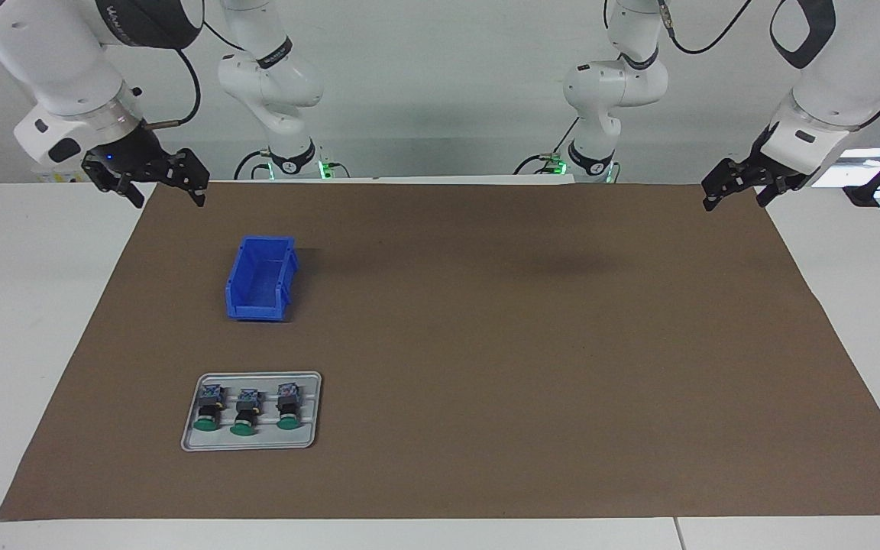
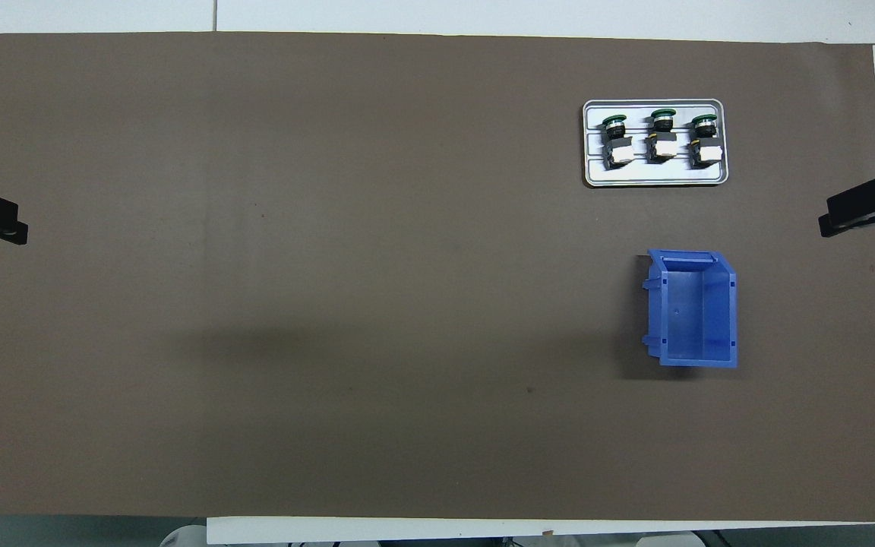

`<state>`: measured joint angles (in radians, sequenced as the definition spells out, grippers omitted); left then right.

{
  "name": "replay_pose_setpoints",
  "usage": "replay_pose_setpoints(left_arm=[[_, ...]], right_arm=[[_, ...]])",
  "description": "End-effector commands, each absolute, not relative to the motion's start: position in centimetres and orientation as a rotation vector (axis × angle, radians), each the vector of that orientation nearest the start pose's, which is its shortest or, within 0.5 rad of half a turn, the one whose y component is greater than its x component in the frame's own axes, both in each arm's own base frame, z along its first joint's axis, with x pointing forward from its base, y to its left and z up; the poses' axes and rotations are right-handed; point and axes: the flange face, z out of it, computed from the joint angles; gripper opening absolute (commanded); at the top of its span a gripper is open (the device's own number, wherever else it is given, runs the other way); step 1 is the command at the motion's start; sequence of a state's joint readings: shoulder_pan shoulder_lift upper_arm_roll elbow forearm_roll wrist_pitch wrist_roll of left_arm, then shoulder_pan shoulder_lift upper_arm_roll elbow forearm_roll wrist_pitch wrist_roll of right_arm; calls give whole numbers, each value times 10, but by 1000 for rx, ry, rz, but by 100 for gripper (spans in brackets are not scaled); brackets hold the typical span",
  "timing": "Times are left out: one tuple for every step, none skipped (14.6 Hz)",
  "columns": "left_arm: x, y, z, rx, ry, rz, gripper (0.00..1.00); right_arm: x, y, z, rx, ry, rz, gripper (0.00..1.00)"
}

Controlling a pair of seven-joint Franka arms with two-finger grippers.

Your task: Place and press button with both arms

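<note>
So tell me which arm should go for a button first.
Probably right: the right gripper, jaws open, hangs at the end of the table where the tray of buttons lies; the left gripper waits at the other end.

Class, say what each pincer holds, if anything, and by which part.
Nothing is held. The left pincer and right pincer hang open; the buttons lie on their tray.

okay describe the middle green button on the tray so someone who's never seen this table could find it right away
On the brown mat, toward the right arm's end, a grey tray lies farther from the robots than the blue bin. Three green-capped buttons lie side by side on it; the middle button has a twin on each side.
</note>
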<state>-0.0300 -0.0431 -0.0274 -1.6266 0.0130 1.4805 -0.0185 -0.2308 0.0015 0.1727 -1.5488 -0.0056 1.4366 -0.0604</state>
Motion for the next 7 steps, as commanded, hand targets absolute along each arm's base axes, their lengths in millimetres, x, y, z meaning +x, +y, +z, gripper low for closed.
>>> replay_pose_setpoints(left_arm=[[527,-25,619,-3100,76,153,100],[526,-26,619,-3099,76,158,100],[527,-26,619,-3101,76,156,100],[527,-29,620,-3101,81,151,100],[527,-29,620,-3101,81,151,100],[526,-29,619,-3100,81,158,100],[526,-29,619,-3100,71,160,100]], right_arm=[[534,-33,622,-3130,-31,159,100],[533,-29,623,-3132,-43,157,100],[533,-28,623,-3131,-41,157,100],[533,-27,622,-3131,-41,161,100],[532,-26,621,-3129,-55,173,100],[527,-18,618,-3128,-69,224,100],[528,-4,620,-3131,-124,201,100]])
